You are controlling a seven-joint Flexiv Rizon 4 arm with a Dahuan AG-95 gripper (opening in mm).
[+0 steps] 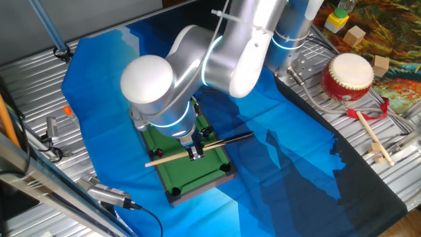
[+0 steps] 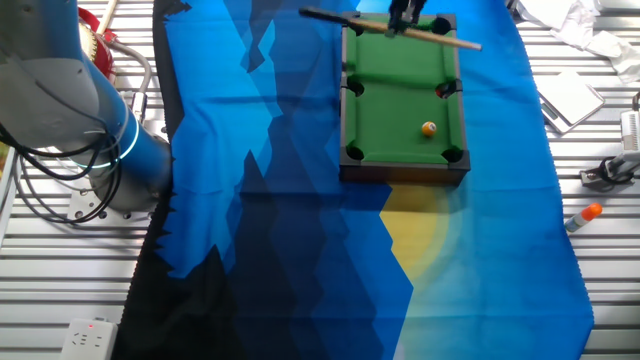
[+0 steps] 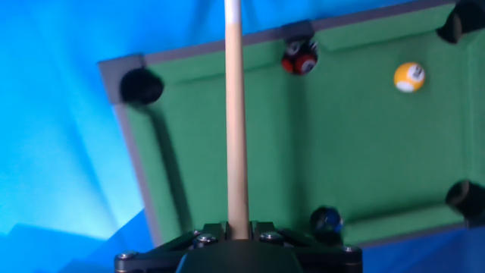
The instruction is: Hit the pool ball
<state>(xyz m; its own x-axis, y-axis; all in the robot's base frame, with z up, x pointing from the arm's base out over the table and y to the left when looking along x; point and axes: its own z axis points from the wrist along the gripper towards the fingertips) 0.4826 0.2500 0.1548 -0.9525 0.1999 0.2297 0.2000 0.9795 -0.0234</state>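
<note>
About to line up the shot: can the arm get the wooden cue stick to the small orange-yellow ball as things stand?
Probably yes. The gripper holds the wooden cue stick, and open green felt lies around the small orange-yellow ball. The red ball and dark ball sit aside.

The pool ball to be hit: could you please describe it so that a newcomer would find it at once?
Find the small green pool table on the blue cloth. The pool ball lies alone on open felt, away from the cue. It is orange-yellow with a pale spot; the red ball and dark ball sit at side pockets.
</note>
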